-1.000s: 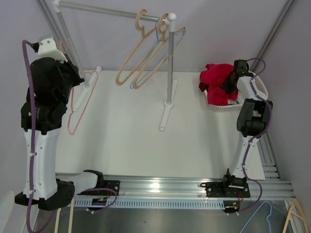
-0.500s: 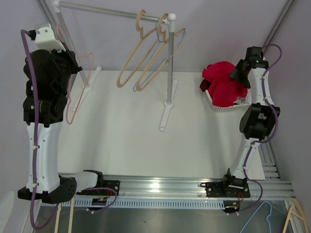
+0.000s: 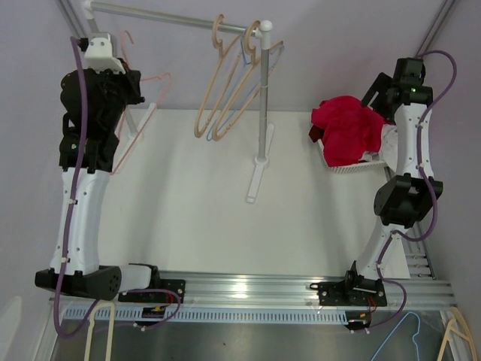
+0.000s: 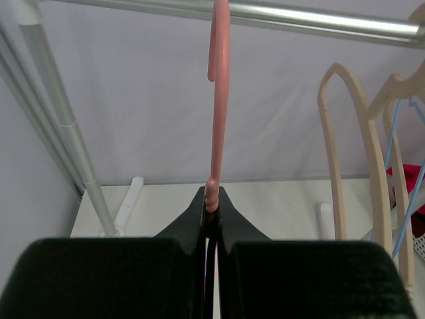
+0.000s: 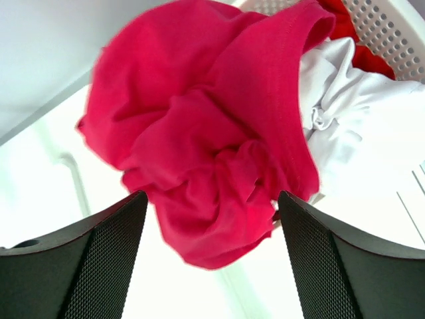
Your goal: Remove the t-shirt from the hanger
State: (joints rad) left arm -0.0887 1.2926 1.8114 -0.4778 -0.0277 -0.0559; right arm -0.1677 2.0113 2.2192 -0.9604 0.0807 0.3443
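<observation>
The left hand [image 4: 211,211] pinches the neck of a stiff, light pink hanger [image 4: 217,100]. The right hand [image 5: 211,199] gapes open over the red t-shirt [image 5: 199,133] (soft and limp, I judge; best pinched at a thick fold), heaped in the basket [image 5: 392,26] at the table's [image 3: 195,195] far right corner.

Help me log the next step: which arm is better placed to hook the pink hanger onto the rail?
Left: the left gripper is shut on the pink hanger, its hook up at the rail. The right gripper hangs open over the red t-shirt in the basket, away from the rail.
</observation>
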